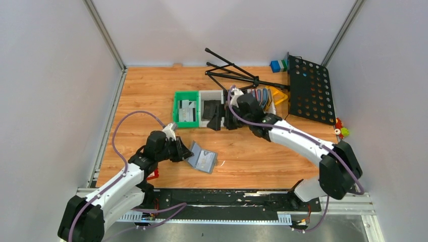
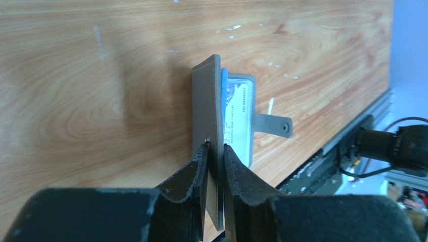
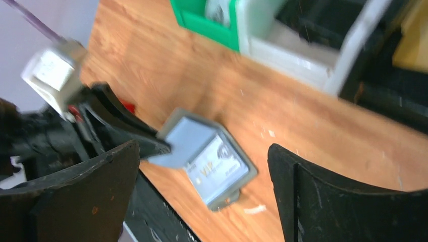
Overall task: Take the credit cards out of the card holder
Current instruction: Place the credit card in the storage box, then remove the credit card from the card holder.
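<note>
Grey-blue and flat, the bifold card holder [image 1: 202, 161] lies open on the wooden table [image 1: 262, 164]. In the overhead view it sits at about six o'clock from the table's middle, near the arm bases.

Your left gripper [image 2: 216, 148] reaches it from nine o'clock and is closed narrow on one flap. The two black fingers [image 2: 194, 176] pinch the grey edge, so that flap stands up off the wood while the other half lies flat.

A pale silver rectangular credit card [image 3: 214, 169] sits in the pocket of the flat half, lettered face up. A short grey strap [image 2: 272, 124] with a snap at its end sticks out from the holder's side and rests on the table.

Your right gripper [image 3: 203, 146] stands wide with nothing between its fingers. Overhead it hangs at about twelve o'clock from the holder, well apart from it and close to the white plastic bin [image 1: 212, 92].

At that bin's nine o'clock, side by side with it, the green plastic bin [image 1: 185, 125] holds pale flat cards [image 1: 188, 112]. They look like more credit cards, but they are too small to be sure.
</note>
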### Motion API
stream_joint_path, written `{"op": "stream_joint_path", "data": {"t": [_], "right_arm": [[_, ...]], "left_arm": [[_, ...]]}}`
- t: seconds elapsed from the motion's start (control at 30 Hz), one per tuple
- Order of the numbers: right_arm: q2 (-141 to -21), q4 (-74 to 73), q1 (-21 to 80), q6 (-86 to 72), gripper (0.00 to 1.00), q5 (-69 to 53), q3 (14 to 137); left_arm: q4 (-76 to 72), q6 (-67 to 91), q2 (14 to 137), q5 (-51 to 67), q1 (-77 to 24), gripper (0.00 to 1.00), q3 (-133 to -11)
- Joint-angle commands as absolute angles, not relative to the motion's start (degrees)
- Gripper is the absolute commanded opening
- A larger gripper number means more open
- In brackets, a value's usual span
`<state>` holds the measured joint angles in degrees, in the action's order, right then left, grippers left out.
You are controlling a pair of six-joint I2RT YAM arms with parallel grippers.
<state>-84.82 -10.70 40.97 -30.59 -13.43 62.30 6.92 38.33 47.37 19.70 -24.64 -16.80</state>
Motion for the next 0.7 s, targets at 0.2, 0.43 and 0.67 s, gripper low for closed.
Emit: {"op": "stream_joint_path", "data": {"t": [0.2,0.43,0.67], "right_arm": [[-57.42,-2.93,41.8,-37.7,1.0,-14.96,33.67],[-39.08,6.37,42.0,-47.93,1.0,-19.91,18.04],[-31.31,10.37,43.25,-53.89,1.0,-19.23,11.9]], "left_arm": [[-12.15,55.82,44.29,32.34,-24.43,0.19,-14.4],[-20.29,64.08,38.51,33.99,-24.43,0.18,-13.28],[-24.69,71.08,34.54,33.37,-24.48,0.16,-13.17]]}}
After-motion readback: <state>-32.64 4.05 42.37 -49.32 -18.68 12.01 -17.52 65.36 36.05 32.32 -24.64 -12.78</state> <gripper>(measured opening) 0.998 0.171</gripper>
